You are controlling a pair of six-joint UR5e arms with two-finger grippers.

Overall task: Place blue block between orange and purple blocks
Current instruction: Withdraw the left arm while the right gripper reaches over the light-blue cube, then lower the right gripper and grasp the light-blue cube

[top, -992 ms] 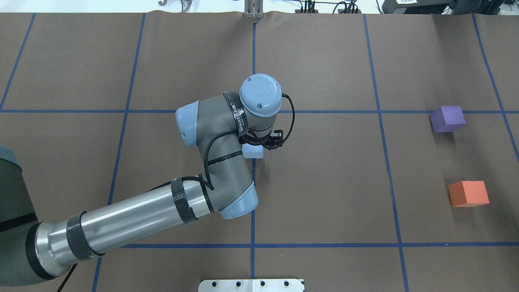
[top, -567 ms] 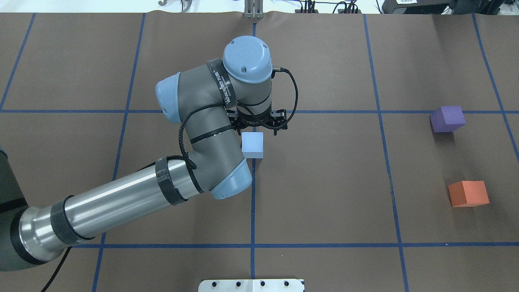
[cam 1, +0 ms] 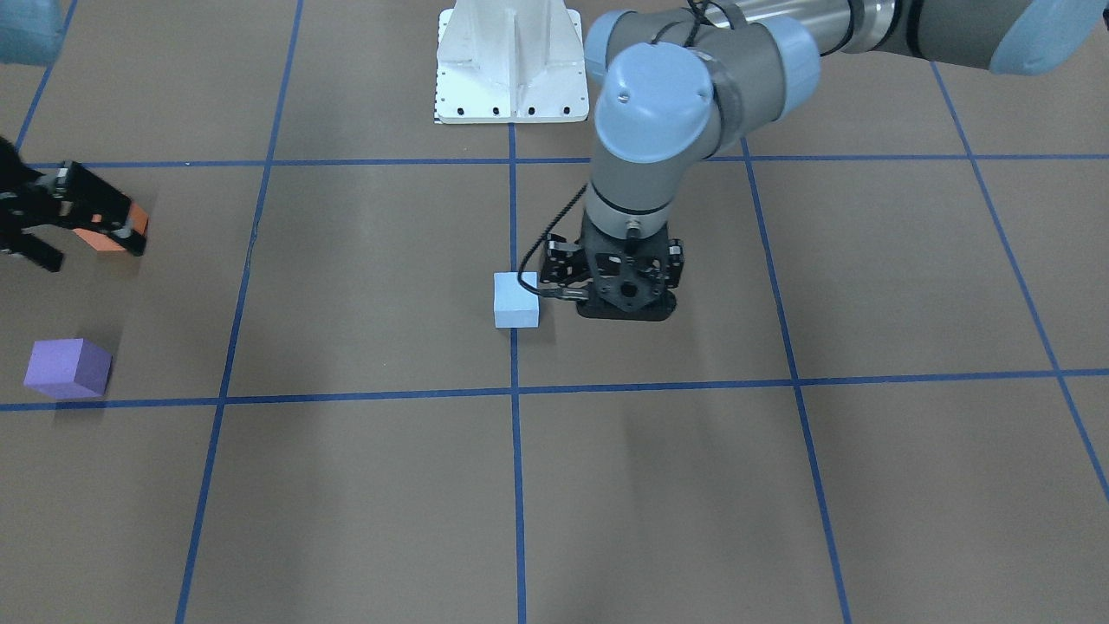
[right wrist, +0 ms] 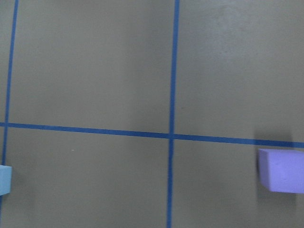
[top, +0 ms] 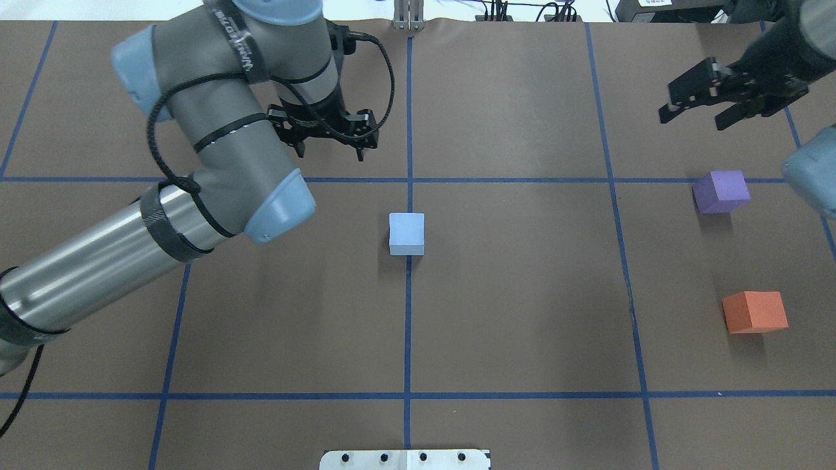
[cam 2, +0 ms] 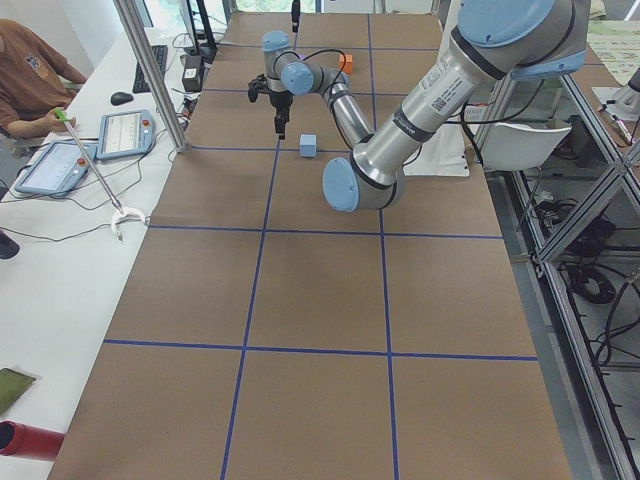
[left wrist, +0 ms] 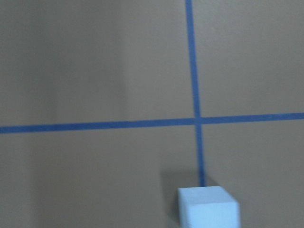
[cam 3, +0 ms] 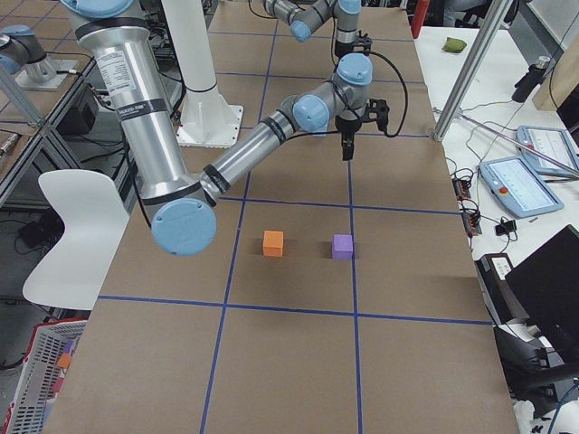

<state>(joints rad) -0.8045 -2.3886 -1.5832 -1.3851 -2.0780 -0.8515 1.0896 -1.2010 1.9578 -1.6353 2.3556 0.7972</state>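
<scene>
The light blue block [top: 406, 233] sits alone on the table's centre line; it also shows in the front view [cam 1: 515, 300] and the left wrist view [left wrist: 208, 206]. My left gripper [top: 330, 151] is open and empty, raised up and off to the block's far left. The purple block [top: 720, 191] and the orange block [top: 754, 311] stand at the right with a gap between them. My right gripper [top: 692, 119] is open and empty, hovering beyond the purple block. In the front view this gripper [cam 1: 91, 251] partly hides the orange block [cam 1: 108, 238].
The brown table cover [top: 522, 294] carries a grid of blue tape lines. The white robot base plate [top: 405, 459] is at the near edge. An operator [cam 2: 30, 80] sits with tablets at a side desk beyond the table's far edge.
My left gripper has risen off the blue block and swung away to the far left; the block stayed put. My right gripper has come into view at the far right.
</scene>
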